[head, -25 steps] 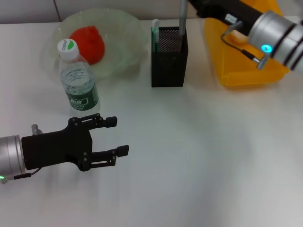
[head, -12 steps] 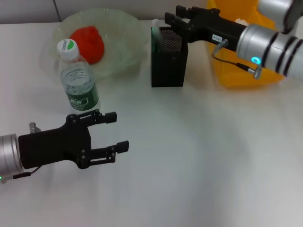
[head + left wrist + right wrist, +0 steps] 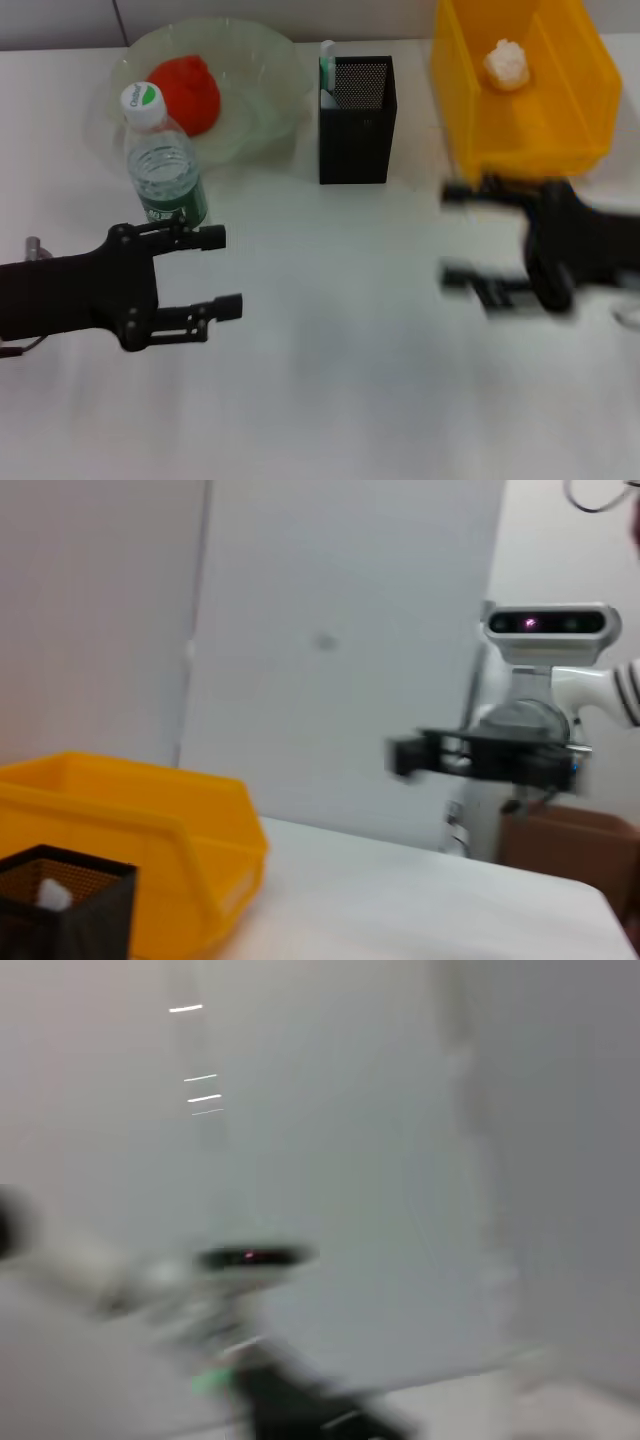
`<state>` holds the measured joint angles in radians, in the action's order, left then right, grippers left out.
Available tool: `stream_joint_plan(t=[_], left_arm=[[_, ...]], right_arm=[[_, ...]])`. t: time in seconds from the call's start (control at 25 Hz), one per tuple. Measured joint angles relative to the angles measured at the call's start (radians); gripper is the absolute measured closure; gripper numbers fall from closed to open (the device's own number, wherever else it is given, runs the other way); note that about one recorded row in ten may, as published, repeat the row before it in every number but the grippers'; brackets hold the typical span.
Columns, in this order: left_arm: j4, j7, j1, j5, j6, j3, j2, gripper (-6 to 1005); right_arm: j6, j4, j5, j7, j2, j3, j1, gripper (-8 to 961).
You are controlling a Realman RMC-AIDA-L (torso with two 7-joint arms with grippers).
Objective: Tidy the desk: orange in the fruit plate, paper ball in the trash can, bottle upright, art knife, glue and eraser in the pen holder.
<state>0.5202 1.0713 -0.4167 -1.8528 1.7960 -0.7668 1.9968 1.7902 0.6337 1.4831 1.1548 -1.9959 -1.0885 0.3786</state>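
The orange (image 3: 186, 92) lies in the clear fruit plate (image 3: 262, 60) at the back left. The bottle (image 3: 165, 160) stands upright in front of the plate. The black mesh pen holder (image 3: 357, 125) holds a green-and-white glue stick (image 3: 327, 62). The paper ball (image 3: 505, 62) lies in the yellow trash can (image 3: 520, 130). The art knife and eraser do not show. My left gripper (image 3: 222, 270) is open and empty, just in front of the bottle. My right gripper (image 3: 457, 236) is motion-blurred, open and empty, in front of the trash can; it also shows in the left wrist view (image 3: 420, 755).
The left wrist view shows the trash can (image 3: 150, 830) and the pen holder (image 3: 60, 910) with a white item inside. White table (image 3: 340, 350) lies between the two grippers. The right wrist view is too blurred to read.
My right arm has pulled away from above the pen holder and swung across to the table's front right. The grey stick no longer shows above the holder. My left gripper has risen a little.
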Motion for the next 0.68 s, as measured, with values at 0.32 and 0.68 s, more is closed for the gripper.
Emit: stream_joint_plan(t=[0.32, 0.68], left_arm=[[0.049, 0.056, -0.03, -0.07, 0.057, -0.006, -0.006, 214], [0.063, 0.089, -0.026, -0.096, 0.08, 0.009, 0.001, 215]], right_arm=[[0.118, 0.0, 0.167, 0.0, -0.016, 0.086, -0.029, 144], [0.116, -0.003, 0.187, -0.003, -0.029, 0.086, -0.019, 144]])
